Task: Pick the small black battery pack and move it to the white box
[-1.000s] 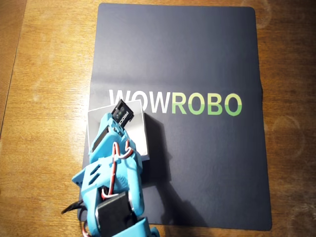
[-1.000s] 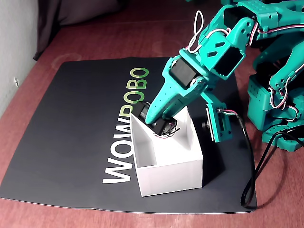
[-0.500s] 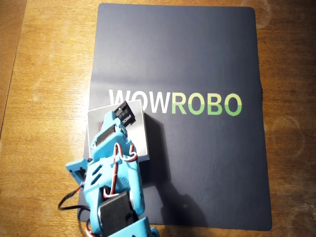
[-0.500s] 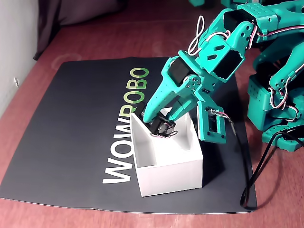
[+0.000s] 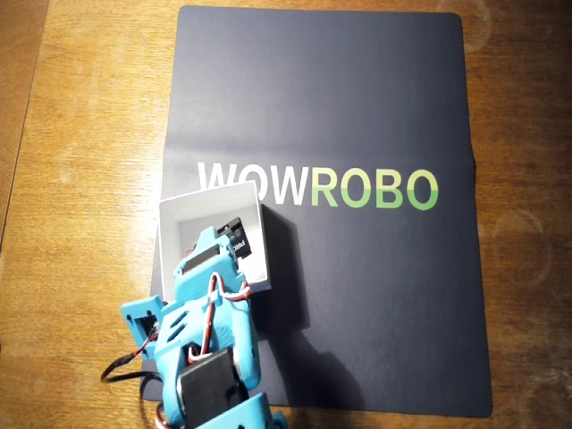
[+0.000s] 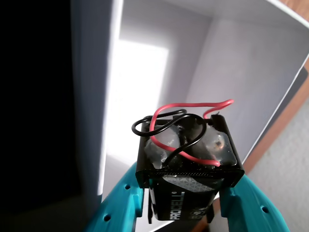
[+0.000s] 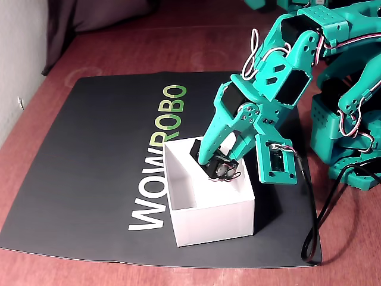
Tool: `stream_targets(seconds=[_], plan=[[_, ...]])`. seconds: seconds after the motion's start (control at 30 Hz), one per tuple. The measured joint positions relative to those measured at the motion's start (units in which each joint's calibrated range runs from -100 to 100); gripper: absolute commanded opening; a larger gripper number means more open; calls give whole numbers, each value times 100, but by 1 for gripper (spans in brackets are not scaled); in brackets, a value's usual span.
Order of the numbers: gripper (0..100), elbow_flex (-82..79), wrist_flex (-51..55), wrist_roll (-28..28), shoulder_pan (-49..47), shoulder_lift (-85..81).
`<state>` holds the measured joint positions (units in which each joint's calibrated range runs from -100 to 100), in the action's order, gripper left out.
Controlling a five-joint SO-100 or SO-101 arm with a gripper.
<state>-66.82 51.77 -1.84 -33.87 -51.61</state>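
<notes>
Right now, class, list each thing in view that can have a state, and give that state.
Small black battery pack: gripped, held inside the box's opening, wires pointing down.
White box: upright, lidless, on the mat.
End effector: shut on the battery pack.
Mat: flat on the table.

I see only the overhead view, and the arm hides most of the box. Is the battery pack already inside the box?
Observer: In the fixed view the small black battery pack hangs inside the white box, just below its rim.
Operator: Does the gripper hold it?
Observer: Yes. The wrist view shows the gripper shut on both sides of the pack.
Operator: Does it touch the floor of the box?
Observer: The wrist view shows bare white floor beyond the pack's wired end, so it seems not to.
</notes>
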Motion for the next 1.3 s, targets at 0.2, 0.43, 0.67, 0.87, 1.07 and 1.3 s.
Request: stream_targets(seconds=[0.2, 0.43, 0.67, 0.87, 1.07, 1.3], plan=[[5, 0, 0, -5, 0, 0], [5, 0, -209, -26, 0, 0], [20, 0, -227, -26, 0, 0], [20, 9, -227, -26, 0, -34], [20, 9, -253, -26, 12, -42], [20, 100, -471, -32, 1508, -737]])
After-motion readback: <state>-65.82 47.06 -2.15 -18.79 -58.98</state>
